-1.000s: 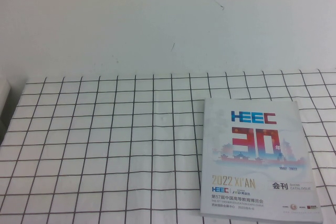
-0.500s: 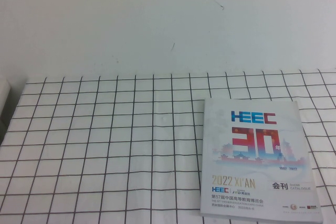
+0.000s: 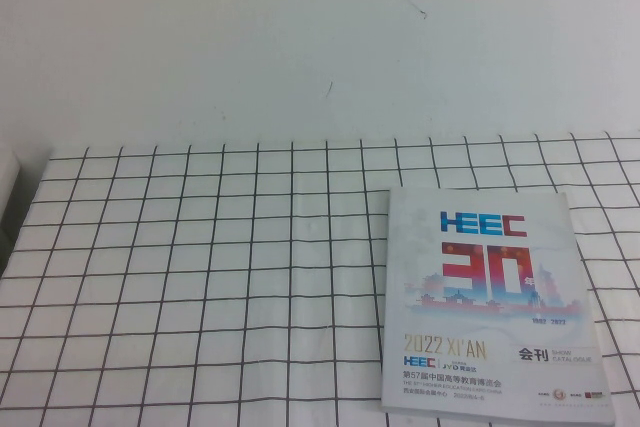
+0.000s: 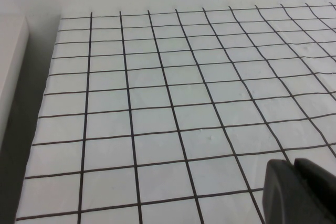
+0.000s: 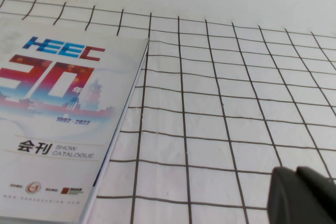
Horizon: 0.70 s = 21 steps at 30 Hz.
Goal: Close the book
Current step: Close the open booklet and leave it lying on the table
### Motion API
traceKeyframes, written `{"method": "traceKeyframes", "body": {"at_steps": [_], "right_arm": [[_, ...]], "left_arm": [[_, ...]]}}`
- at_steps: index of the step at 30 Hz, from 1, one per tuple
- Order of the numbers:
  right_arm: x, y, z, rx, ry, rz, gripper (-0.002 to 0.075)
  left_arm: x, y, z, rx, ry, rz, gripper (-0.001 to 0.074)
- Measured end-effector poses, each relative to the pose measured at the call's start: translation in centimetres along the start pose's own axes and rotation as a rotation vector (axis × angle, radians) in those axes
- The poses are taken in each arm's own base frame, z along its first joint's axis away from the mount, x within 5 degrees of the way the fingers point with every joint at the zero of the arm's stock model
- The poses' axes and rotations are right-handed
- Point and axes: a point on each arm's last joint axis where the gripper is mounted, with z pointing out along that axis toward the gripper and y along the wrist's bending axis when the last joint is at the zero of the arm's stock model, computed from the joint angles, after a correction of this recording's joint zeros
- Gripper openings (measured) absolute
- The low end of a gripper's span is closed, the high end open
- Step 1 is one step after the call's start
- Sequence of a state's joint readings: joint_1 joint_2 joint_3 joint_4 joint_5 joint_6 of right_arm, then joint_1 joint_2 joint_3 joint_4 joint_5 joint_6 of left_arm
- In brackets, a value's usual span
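The book point(image 3: 485, 299) lies flat and shut on the checked cloth at the front right, its pale cover with "HEEC 30" facing up. The right wrist view shows the same book point(image 5: 55, 103) lying apart from my right gripper point(image 5: 295, 172), whose black fingers are pressed together with nothing between them, over bare cloth. My left gripper point(image 4: 293, 164) hangs over the cloth's left part, its fingers also shut and holding nothing. Neither gripper shows in the high view.
A white cloth with a black grid point(image 3: 200, 267) covers the table; its far edge meets a plain white surface point(image 3: 300, 47). A pale object point(image 4: 9, 72) stands just off the cloth's left edge.
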State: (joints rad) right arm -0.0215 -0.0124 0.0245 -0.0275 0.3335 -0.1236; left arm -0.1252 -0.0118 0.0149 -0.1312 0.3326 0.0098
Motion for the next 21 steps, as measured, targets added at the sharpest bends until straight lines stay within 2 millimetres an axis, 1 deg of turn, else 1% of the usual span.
{"method": "traceKeyframes", "body": {"at_steps": [10,17,21], "right_arm": [[0.00,0.00,0.00,0.000,0.000,0.000,-0.0003],[0.00,0.01,0.00,-0.001,0.000,0.002,-0.0003],[-0.06,0.00,-0.02,0.000,-0.002,0.002,-0.0003]], "left_arm": [[0.00,0.03,0.00,-0.005,-0.001,-0.001,-0.0004],[-0.07,0.69,-0.02,-0.125,-0.014,-0.036,-0.0004],[-0.08,0.80,-0.04,-0.146,-0.017,-0.042,-0.0004]]}}
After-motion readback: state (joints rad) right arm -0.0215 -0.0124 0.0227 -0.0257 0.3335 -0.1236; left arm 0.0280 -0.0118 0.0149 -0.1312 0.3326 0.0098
